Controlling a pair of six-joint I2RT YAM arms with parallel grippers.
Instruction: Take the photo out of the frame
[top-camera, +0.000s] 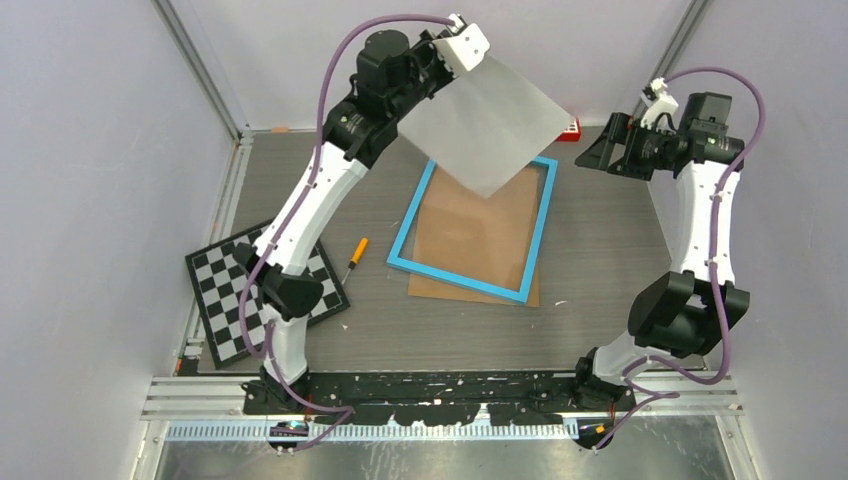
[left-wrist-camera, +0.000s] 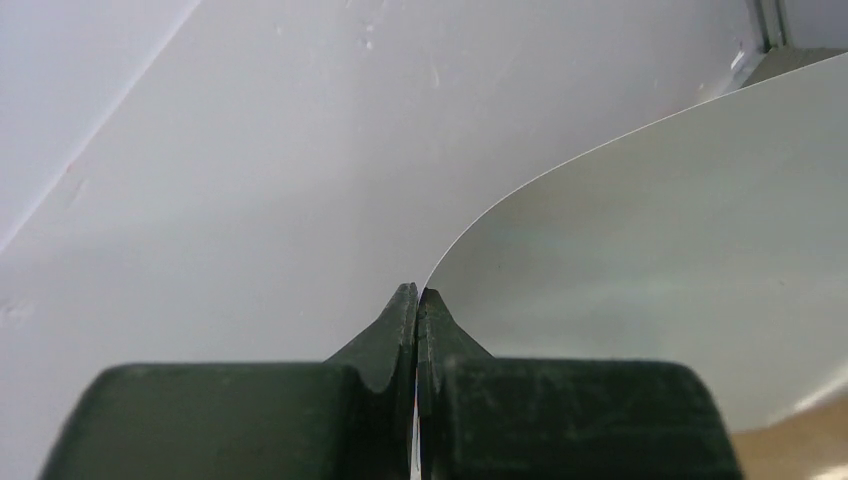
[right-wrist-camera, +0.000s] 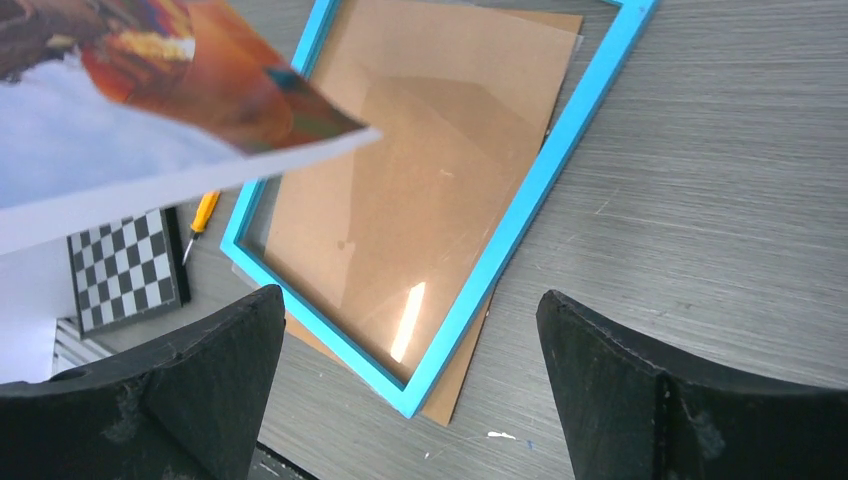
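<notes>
Both arms raised, left claw (left-wrist-camera: 417, 292) clamped on the photo (top-camera: 485, 125), right claw (right-wrist-camera: 408, 293) gaping empty

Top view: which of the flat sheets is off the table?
The photo, white back up, pinched at a corner by the shut left gripper above the frame. The brown backing board and chequered board lie flat.

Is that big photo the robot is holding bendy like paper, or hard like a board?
Probably bendy: pinched at one corner by the left gripper, the photo curves rather than lying flat. It seems light, since that small pinch holds the whole sheet up. It might crease if pulled hard.
</notes>
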